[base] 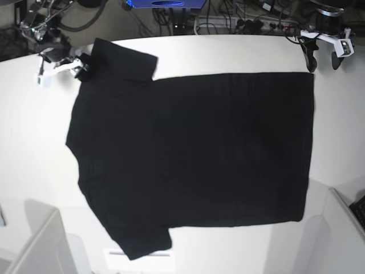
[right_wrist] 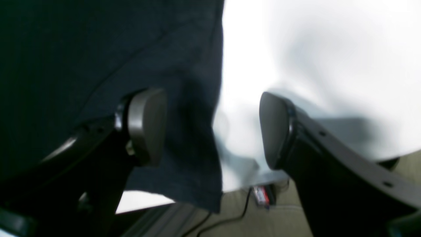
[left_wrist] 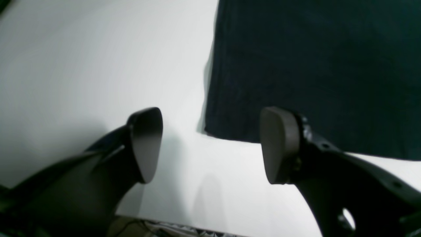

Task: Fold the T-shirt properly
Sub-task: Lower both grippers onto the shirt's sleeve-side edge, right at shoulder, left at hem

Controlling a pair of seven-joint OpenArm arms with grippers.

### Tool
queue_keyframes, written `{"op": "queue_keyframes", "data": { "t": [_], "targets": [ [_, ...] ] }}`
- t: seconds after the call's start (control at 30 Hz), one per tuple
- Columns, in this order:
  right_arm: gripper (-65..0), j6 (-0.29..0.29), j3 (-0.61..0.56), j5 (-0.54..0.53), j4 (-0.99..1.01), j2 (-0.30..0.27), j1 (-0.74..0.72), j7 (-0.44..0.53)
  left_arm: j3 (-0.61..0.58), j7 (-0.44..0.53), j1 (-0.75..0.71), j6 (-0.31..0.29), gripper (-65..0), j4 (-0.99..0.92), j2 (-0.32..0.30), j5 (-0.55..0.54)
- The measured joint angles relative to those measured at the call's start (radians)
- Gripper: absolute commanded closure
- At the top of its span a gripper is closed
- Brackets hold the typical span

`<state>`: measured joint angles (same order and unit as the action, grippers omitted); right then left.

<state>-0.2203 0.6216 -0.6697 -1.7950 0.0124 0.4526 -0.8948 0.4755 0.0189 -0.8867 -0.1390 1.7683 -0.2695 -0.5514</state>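
**Both grippers open at the shirt's far corners**

The T-shirt [base: 194, 154] lies spread flat on the white table [base: 28, 148], plain black side up. The left gripper [left_wrist: 210, 144] hangs with jaws wide beside a shirt corner, holding nothing. The right gripper [right_wrist: 212, 128] also gapes wide, the shirt's edge lying below its pads, ungripped.

T-shirt [base: 194, 154]: lying spread flat on the table [base: 228, 54], between the two grippers.
Left gripper [left_wrist: 210, 144]: hovering over bare table just off a corner of the shirt, the cloth lying ahead of it and to one side.
Right gripper [right_wrist: 212, 128]: straddling the shirt's edge, one finger [right_wrist: 146, 125] over cloth, the other over table.
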Motion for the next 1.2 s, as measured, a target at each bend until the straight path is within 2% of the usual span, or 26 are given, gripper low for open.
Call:
{"op": "queue_keyframes", "data": {
  "t": [0.07, 0.13, 0.2, 0.3, 0.37, 0.5, 0.6, 0.7, 0.77, 0.8, 0.93, 1.2],
  "targets": [
    [-41.7, 0.0, -0.006, -0.003, 0.024, 0.001, 0.0, 0.002, 0.003, -0.01, 0.032, -0.043, -44.8, -0.062, 0.003, 0.001],
    [-41.7, -0.007, -0.006, -0.015, 0.05, -0.001, 0.0, 0.021, 0.008, -0.006, 0.05, -0.136, -44.8, -0.093, 0.006, -0.016],
    [-41.7, -0.01, -0.006, -0.027, 0.058, -0.004, 0.001, 0.025, 0.007, -0.005, 0.065, -0.184, -44.8, -0.12, 0.008, -0.093],
    [-38.4, -0.059, -0.065, -0.024, 0.056, -0.015, 0.035, 0.063, 0.007, -0.002, 0.066, -0.183, -44.8, -0.144, 0.003, -0.19],
    [-35.3, -0.067, -0.095, -0.038, 0.056, -0.009, 0.05, 0.065, 0.007, -0.006, 0.066, -0.184, -44.8, -0.149, 0.001, -0.2],
    [-34.2, -0.072, -0.116, -0.045, 0.056, -0.007, 0.058, 0.068, 0.007, -0.005, 0.069, -0.184, -44.8, -0.15, 0.001, -0.207],
    [-32.3, -0.072, -0.116, -0.045, 0.056, -0.008, 0.058, 0.064, 0.01, -0.089, 0.11, -0.185, -44.8, -0.162, 0.006, -0.213],
    [-18.6, -0.073, -0.116, -0.04, 0.061, -0.009, 0.058, 0.054, 0.072, -0.192, 0.158, -0.195, -44.8, -0.183, 0.029, -0.213],
    [-4.5, -0.073, -0.116, -0.034, 0.063, -0.009, 0.058, 0.042, 0.126, -0.248, 0.189, -0.179, -44.8, -0.192, 0.06, -0.212],
    [0.0, -0.072, -0.116, -0.033, 0.066, -0.006, 0.059, 0.033, 0.14, -0.271, 0.2, -0.179, -44.8, -0.192, 0.071, -0.212],
    [0.0, -0.073, -0.118, -0.037, 0.068, -0.006, 0.061, 0.033, 0.148, -0.36, 0.244, -0.191, -44.8, -0.192, 0.076, -0.211],
    [0.0, -0.072, -0.118, -0.037, 0.068, -0.007, 0.056, 0.011, 0.147, -0.414, 0.295, -0.19, -44.8, -0.193, 0.078, -0.211]
  ]
}}
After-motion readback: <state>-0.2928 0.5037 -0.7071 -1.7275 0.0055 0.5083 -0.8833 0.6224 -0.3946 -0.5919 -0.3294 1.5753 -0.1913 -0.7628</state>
